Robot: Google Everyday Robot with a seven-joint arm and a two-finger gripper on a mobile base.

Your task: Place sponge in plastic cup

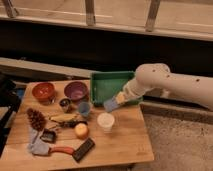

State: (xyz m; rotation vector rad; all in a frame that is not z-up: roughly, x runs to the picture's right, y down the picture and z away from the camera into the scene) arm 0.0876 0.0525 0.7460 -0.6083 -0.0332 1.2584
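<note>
Camera view is showing you a crowded table (135, 145), and I am placing everything against the white cup (105, 121) near its front middle. Far to that cup's upper left a red bowl (44, 91) is sitting, with a purple bowl (76, 90) closer in. A blue cup (84, 108) is standing just up and left of the white cup, near it but apart. I am taking the white one as your target, though I cannot tell either cup's material.

Just above the white cup and a touch to its right, the sponge (110, 104) is hanging clear of the wood, in front of the green tray (107, 82). The gripper (117, 99) is sitting at the sponge's upper right end, and its fingers look to be squeezing the sponge between them. The arm (165, 82) is reaching in from the white cup's far right.

You are handling something light, soft and springy. It is not fragile and not slippery, but it is going to bulge under the squeeze and spring back on release. Holding it by one end is leaving the free end low, which suits feeding it in first. Be watching the rim, because the sponge looks nearly as wide as the mouth. A cup that light is likely to tip if the sponge drags on it.
</note>
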